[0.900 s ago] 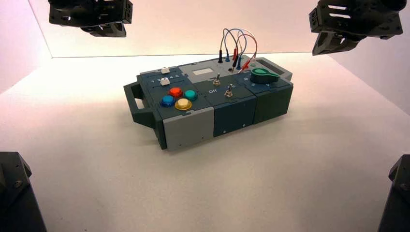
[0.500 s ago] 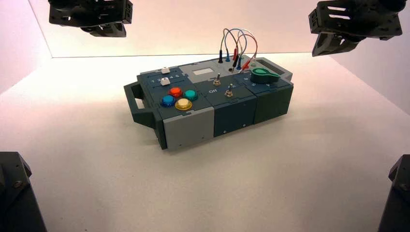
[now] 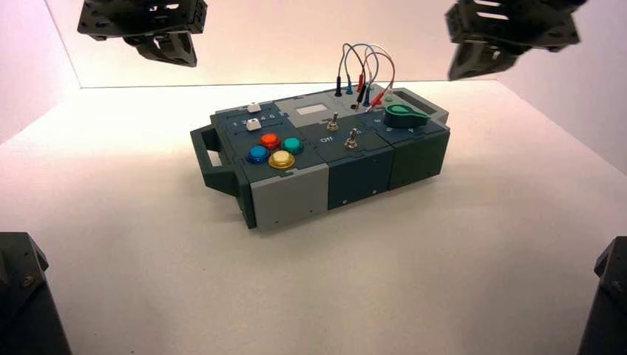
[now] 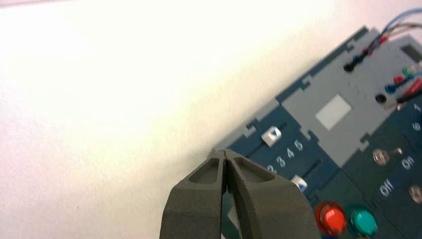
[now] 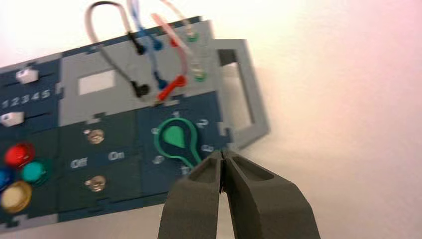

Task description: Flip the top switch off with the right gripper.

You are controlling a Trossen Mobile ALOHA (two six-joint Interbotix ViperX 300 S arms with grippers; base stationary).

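Reading "Off" and "On" near the top switch (image 5: 95,136).

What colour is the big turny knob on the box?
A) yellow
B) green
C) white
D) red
B: the knob is green, and it sits on the dark panel at the box's right end, just nearer than the wires' grey panel.
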